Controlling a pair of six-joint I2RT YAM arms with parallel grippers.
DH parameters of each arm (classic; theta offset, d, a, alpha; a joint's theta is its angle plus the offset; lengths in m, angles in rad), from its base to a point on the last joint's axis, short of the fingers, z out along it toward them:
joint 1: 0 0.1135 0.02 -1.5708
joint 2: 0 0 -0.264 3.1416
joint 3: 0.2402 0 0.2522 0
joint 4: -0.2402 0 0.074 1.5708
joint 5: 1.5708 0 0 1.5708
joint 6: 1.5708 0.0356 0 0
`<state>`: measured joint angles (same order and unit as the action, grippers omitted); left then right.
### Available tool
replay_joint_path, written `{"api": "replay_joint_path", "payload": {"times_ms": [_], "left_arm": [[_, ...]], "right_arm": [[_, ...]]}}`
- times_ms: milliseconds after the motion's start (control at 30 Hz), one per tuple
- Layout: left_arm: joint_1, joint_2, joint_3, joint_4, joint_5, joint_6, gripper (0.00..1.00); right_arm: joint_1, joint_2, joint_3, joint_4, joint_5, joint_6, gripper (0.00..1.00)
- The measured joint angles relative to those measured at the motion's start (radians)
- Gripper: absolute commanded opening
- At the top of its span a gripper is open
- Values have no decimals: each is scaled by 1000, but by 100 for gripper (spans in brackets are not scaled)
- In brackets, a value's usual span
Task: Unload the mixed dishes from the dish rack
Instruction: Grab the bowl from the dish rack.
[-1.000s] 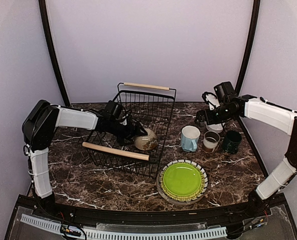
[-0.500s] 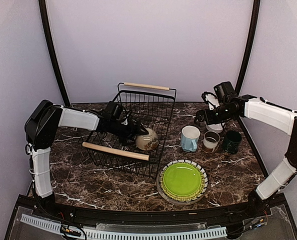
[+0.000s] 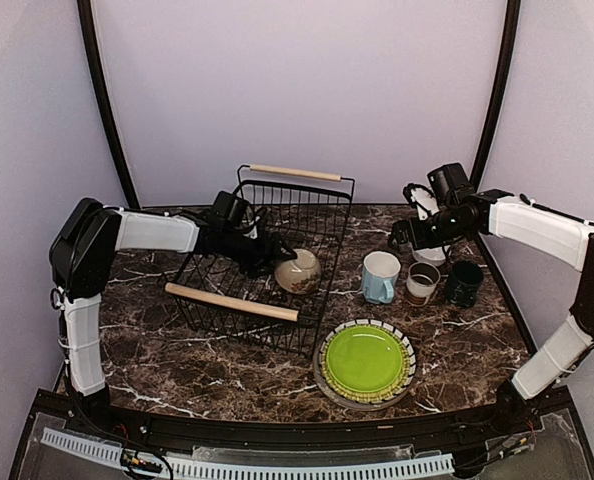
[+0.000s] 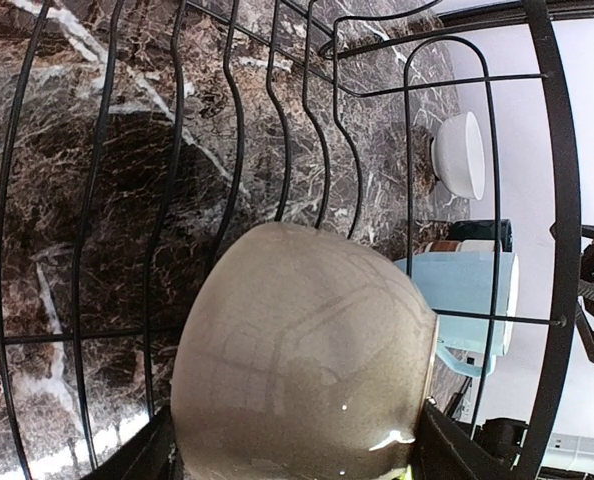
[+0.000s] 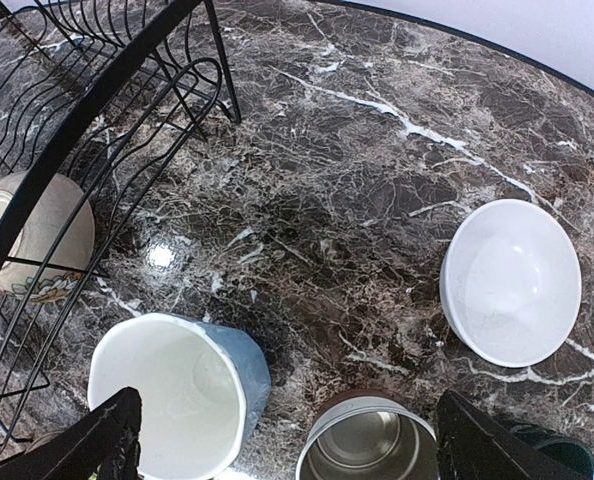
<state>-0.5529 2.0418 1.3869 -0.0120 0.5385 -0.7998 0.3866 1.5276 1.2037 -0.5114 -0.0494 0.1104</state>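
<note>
Presently, the counter (image 3: 457,330) carries the dish rack (image 3: 322,225) at left centre, and one dish is seen inside it: the cream bowl (image 3: 299,271), lying tipped near the rack's right wall. The lime-green plates (image 3: 364,360), light blue mug (image 3: 380,277), brown-white cup (image 3: 421,283), dark green mug (image 3: 464,283) and white bowl (image 5: 512,283) are already set out on the counter to the right. The coming lift is judged to depend on one relation: the cream bowl lies directly ahead of the left tool (image 3: 273,257), between its fingers, with its outer wall turned toward the left wrist camera. The left arm is therefore the nearer one. The right tool (image 3: 405,236) is held with jaws wide apart and empty above the mugs, well apart from the rack. The left fingers are cut off at the frame edge, so it cannot be told whether the bowl is clamped or only flanked. The bowl's mouth is hidden, as is its contact with the rack floor.
</note>
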Motion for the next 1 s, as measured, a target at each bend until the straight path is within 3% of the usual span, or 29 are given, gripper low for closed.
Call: {"api": "replay_joint_path", "payload": {"times_ms": [267,467,733,1000], "left_arm": [[-29,-2,61,-96,-72,81,48],[-82,-30,90,-166,-201,151,49],[-153,-43,142,-253,-357,217,60],[-177,-43,166,-288,-404,244,73]], "right_arm": [[1,0,0,0,0,2,99],[4,0,0,1,0,4,99],[7,0,0,3,0,4,99],[9,0,0,3,0,5,99]]}}
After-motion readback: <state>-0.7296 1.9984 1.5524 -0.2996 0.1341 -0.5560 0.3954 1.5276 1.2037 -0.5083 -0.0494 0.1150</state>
